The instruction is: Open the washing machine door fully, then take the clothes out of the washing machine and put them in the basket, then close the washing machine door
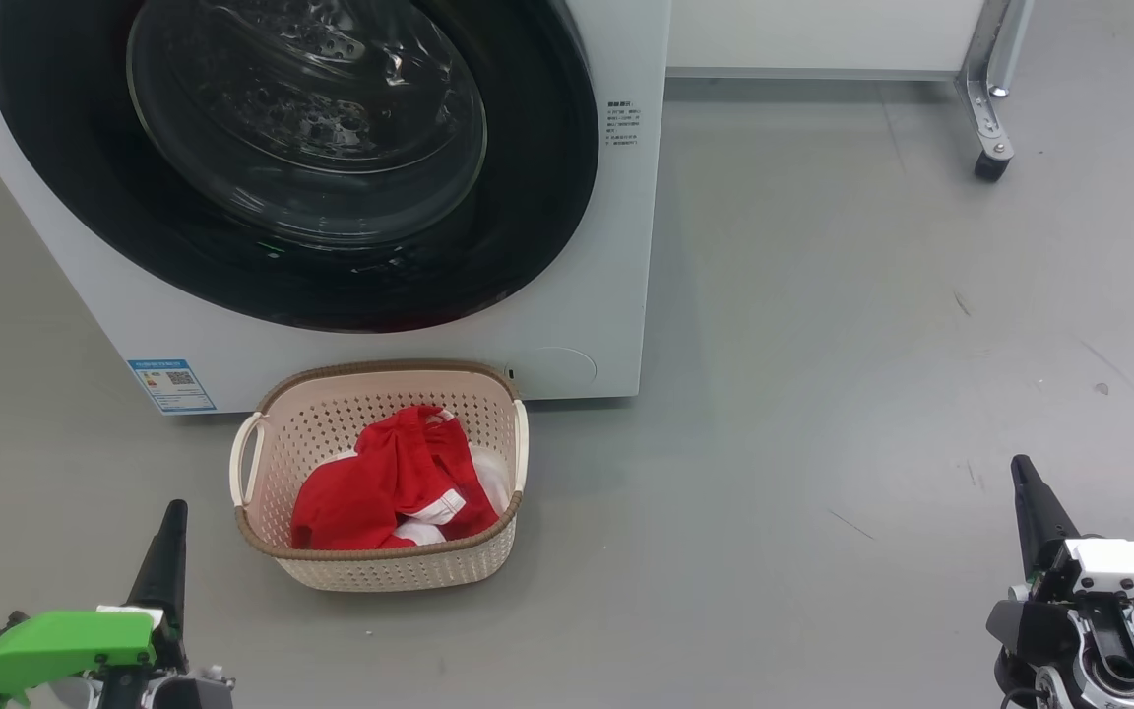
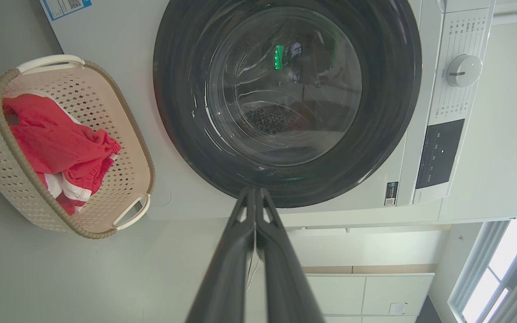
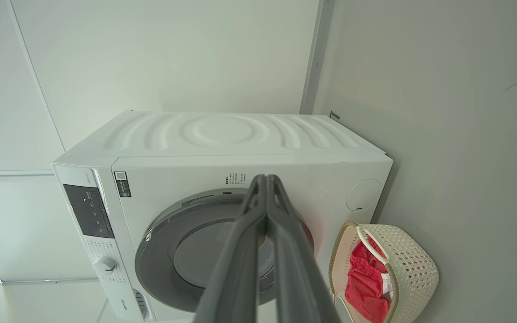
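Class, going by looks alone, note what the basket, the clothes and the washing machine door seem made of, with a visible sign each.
The basket: likely moulded plastic, matt cream; diamond holes, brown woven-look rim.
The clothes: soft red fabric; crumples and folds.
The washing machine door: glossy black ring, plastic or glass, around a clear bowl, likely glass; both show reflections.

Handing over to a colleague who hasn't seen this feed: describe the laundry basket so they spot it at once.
Find the big white front-loading washing machine with its round black-ringed door. On the grey floor just before it, below the door, stands a small cream plastic basket. Its perforated sides, brown woven-look rim, white handles and the red clothes inside set it apart.
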